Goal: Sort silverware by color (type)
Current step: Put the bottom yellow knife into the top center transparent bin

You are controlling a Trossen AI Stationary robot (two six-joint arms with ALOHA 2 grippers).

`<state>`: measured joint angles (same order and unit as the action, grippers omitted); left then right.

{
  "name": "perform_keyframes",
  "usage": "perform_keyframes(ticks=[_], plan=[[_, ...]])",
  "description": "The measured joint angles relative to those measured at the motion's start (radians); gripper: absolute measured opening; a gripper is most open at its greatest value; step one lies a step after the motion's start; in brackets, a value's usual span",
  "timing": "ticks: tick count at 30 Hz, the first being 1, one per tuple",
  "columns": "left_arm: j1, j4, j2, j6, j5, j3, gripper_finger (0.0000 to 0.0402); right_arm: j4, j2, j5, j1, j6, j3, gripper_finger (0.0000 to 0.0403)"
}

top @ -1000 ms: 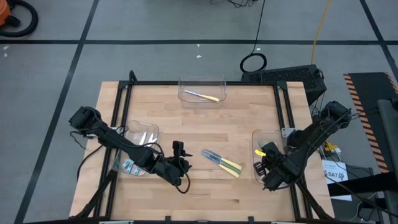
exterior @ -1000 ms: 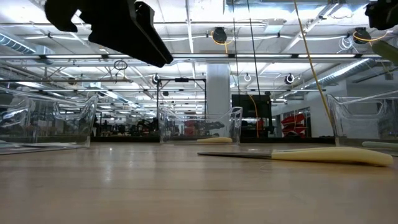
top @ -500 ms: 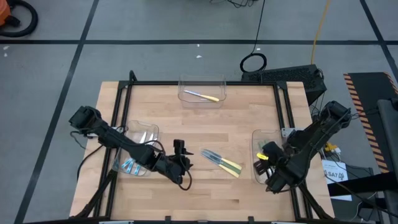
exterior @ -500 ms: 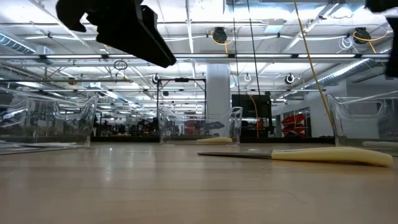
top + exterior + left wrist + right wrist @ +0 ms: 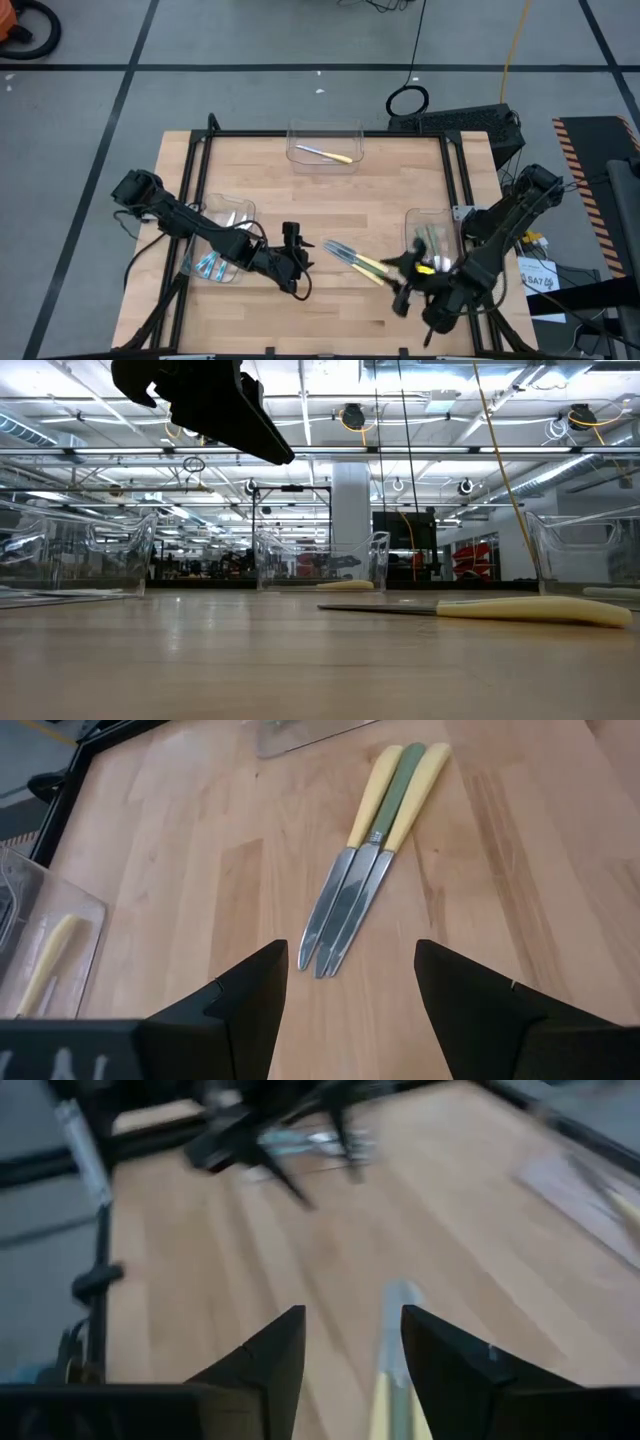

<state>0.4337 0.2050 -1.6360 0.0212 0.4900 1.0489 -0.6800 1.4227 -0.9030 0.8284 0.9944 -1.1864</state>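
We have our left hand (image 5: 298,256) hovering partly open and empty just beside three knives (image 5: 365,850) lying touching side by side mid-desk (image 5: 390,170): two yellow, one green. Our right hand (image 5: 345,1350) is also parted with nothing between its fingers. Closing on this tight cluster risks pinching two colours together or scattering them.

My wooden table (image 5: 300,200) stands on grey floor (image 5: 250,90) crossed by black tape lines. Beyond the table a white pillar (image 5: 351,510) rises under ceiling light strips (image 5: 430,405).
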Motion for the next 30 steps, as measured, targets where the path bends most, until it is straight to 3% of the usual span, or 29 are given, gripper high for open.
perform_keyframes(ticks=[6, 12, 18, 30], plan=[[-0.018, -0.001, 0.000, 0.008, -0.016, 0.000, 0.0227, 0.172, 0.114, 0.153, -0.026, -0.220, 0.002, 0.0162], [-0.044, -0.001, 0.000, 0.011, -0.020, 0.000, 0.0227, 0.170, 0.211, 0.346, -0.096, -0.087, 0.002, 0.0162], [-0.062, 0.000, 0.001, 0.011, -0.028, 0.000, 0.0227, 0.124, 0.289, 0.582, -0.179, -0.074, 0.002, 0.0162], [-0.065, 0.002, 0.001, 0.003, -0.063, 0.000, 0.0227, -0.001, 0.315, 0.620, -0.260, -0.064, 0.002, 0.0162]])
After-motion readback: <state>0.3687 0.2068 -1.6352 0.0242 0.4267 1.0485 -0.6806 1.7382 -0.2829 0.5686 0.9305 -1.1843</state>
